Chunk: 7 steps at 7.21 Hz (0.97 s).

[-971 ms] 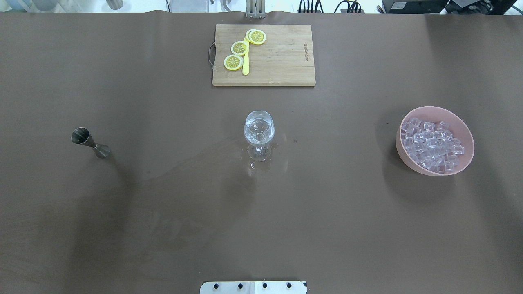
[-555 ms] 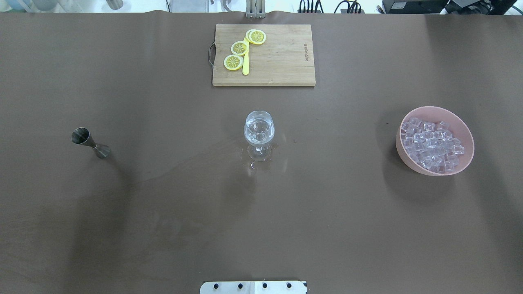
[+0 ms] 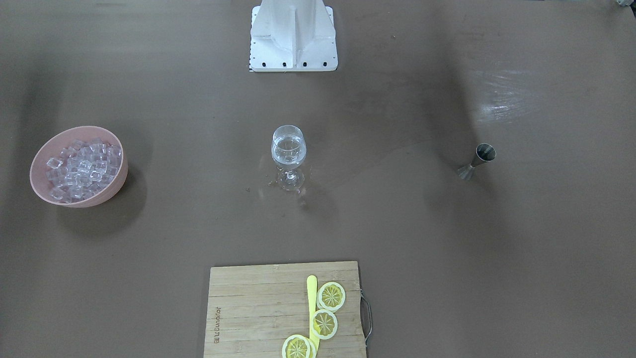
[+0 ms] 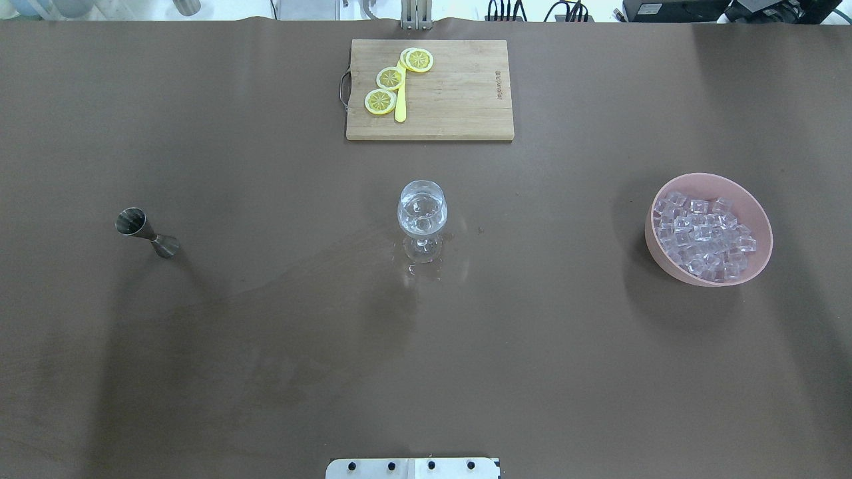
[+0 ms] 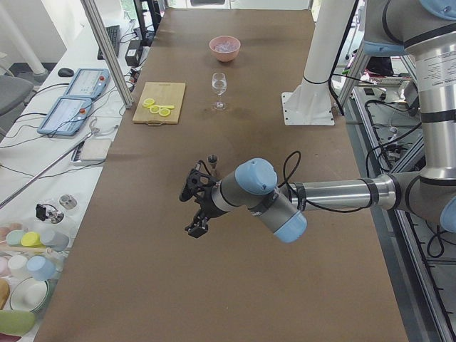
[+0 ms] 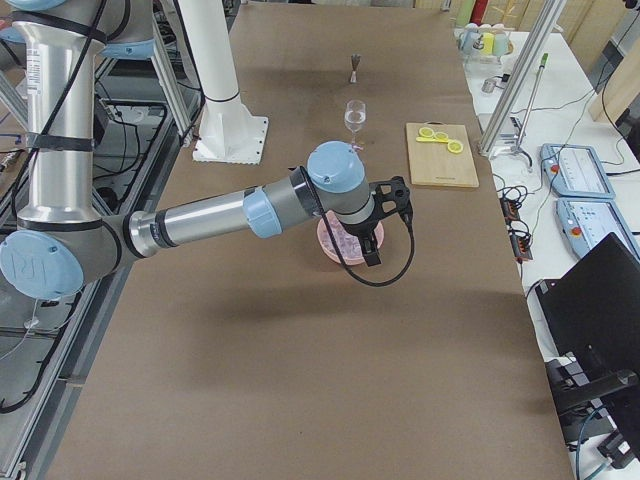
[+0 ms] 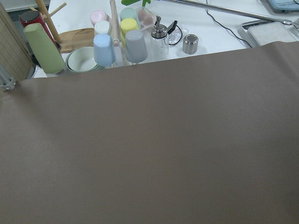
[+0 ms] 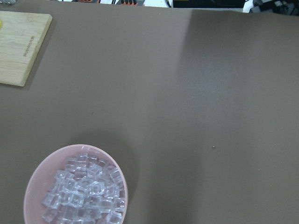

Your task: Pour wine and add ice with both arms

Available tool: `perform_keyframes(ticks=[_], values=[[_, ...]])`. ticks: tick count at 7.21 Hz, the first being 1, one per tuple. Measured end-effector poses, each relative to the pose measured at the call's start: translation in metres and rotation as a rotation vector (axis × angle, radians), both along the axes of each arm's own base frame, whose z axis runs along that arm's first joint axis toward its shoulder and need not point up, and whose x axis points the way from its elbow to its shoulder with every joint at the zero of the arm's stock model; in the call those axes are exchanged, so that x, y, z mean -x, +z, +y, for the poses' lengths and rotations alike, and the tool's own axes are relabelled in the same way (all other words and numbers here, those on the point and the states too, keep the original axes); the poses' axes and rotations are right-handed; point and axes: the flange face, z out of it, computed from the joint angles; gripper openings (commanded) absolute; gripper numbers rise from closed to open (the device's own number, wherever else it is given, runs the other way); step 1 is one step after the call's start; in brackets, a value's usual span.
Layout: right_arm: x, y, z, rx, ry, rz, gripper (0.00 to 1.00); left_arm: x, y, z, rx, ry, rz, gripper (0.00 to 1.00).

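The wine (image 3: 288, 149) lies shallow and clear in the stemmed glass (image 4: 422, 216) at the table's middle. The ice (image 4: 702, 234) is heaped in the pink bowl (image 4: 653, 247) well off to the robot's right. The left gripper (image 5: 197, 205) and right gripper (image 6: 385, 220) hang above the table, their fingers spread wide.

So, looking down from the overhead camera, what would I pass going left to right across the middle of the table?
Metal jigger → wine glass → pink bowl filled with ice cubes. The cutting board lies farther back, in line with the glass, so I left it out.
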Motion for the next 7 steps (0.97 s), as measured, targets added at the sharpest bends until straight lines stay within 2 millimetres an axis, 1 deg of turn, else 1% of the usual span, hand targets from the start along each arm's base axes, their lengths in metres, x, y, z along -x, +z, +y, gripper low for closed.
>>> perform_keyframes(ticks=[1,2,3,4,5,6,7], values=[[0.002,0.005,-0.001,-0.024,-0.012,-0.025,1.0,-0.003,0.006,0.001,0.005,0.024,0.025,0.98],[0.007,0.008,-0.002,-0.061,-0.029,-0.043,1.0,-0.005,0.006,-0.001,0.003,0.035,0.043,0.98],[0.016,0.006,-0.002,-0.092,-0.057,-0.062,1.0,-0.012,-0.001,-0.006,-0.005,0.047,0.064,0.97],[0.026,0.002,-0.001,-0.121,-0.085,-0.077,1.0,-0.03,-0.014,-0.014,-0.046,0.085,0.088,0.98],[0.035,-0.002,-0.001,-0.138,-0.101,-0.088,1.0,-0.053,-0.027,-0.017,-0.103,0.121,0.115,0.98],[0.045,-0.006,0.0,-0.14,-0.109,-0.099,1.0,-0.074,-0.032,-0.016,-0.149,0.139,0.141,0.98],[0.055,-0.009,0.0,-0.145,-0.116,-0.107,1.0,-0.097,-0.026,-0.012,-0.187,0.164,0.15,0.97]])
